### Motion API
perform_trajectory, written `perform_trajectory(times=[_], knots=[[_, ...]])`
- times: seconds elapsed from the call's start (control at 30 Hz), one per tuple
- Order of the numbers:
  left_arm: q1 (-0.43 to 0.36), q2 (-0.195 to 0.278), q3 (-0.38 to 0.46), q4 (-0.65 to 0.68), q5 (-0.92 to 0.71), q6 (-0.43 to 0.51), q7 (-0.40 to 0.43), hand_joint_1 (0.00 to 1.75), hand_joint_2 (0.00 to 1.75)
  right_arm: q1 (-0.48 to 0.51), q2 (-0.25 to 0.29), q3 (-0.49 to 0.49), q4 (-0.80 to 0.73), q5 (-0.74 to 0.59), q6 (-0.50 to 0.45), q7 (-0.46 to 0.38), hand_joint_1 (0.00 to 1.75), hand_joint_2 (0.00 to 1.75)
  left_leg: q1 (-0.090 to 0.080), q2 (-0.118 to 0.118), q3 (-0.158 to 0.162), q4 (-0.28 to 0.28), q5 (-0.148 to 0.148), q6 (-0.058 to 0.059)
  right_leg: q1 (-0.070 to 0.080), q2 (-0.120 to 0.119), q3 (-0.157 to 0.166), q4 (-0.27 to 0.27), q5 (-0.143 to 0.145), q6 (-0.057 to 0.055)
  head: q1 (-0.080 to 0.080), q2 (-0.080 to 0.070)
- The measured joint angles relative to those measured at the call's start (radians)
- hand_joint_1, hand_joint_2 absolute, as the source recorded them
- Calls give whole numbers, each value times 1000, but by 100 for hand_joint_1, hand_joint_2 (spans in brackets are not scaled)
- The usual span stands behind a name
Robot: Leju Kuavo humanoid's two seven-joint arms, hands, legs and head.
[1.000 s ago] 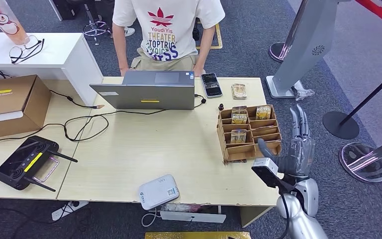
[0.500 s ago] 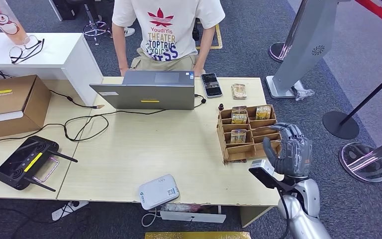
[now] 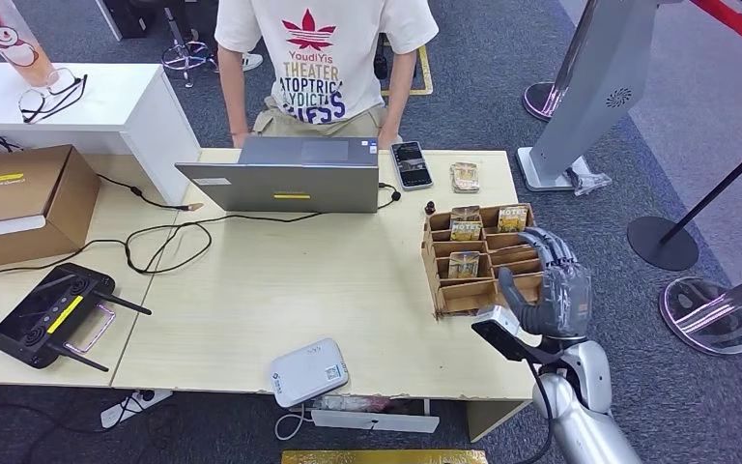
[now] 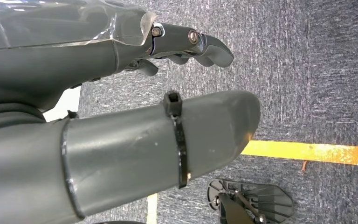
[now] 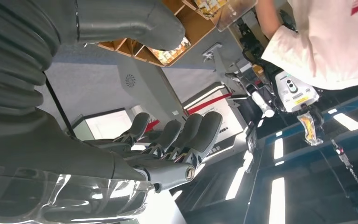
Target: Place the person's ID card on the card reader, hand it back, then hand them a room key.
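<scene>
Even, bright indoor light falls from overhead; the tabletop (image 3: 348,280) is pale and sharp, with soft short shadows. In the right wrist view ceiling light strips (image 5: 279,196) glare white. The near left hand (image 4: 121,154) looks slightly soft against the carpet.

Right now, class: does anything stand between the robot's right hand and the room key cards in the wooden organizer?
Nothing visible does. The right hand hangs at the wooden organizer's outer edge; the key cards sit in open compartments just beyond.
</scene>
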Motion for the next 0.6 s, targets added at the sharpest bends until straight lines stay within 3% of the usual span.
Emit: perform_trajectory(times=[0.6], knots=[[0,0,0,0,-4,-3,-4,0,0,11,-17,-59,36,132,-2,39,72,175,0,0,0,0,0,0,0,0,0,0,0,0,0,0]])
